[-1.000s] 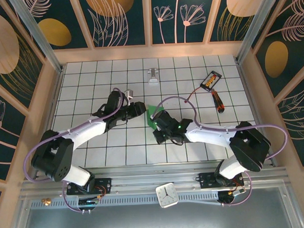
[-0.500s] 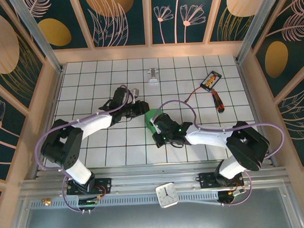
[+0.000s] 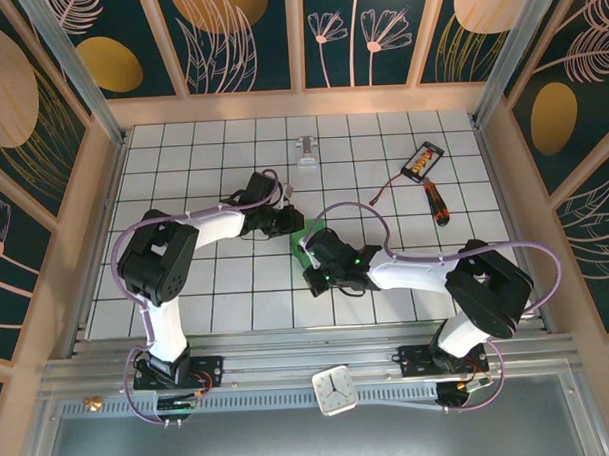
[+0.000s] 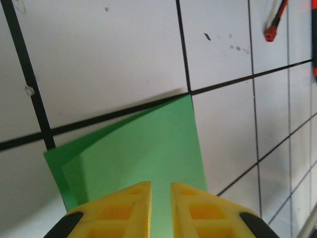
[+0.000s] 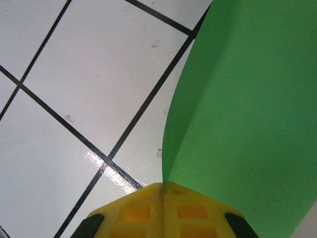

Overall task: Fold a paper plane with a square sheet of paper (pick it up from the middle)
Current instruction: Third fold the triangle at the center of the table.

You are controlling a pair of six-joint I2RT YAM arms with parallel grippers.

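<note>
Near the middle of the tiled table, the green square sheet of paper lies partly folded between the two gripper heads. Only a small patch of it shows from above. The right gripper comes in from the near right, and its yellow fingers are pressed tight together on one edge of the sheet. The paper rises out of the seam between them and curves away to the right, clear of the tiles. The left gripper reaches in from the left. Its jaws stand slightly apart with a slim gap, and the green surface shows through that gap. In its wrist view the sheet lies in two overlapping layers, with one corner touching a crossing of black grid lines. I cannot tell whether these fingers touch the paper. A red-handled screwdriver lies well apart to the far right, beside a small orange and black device.
</note>
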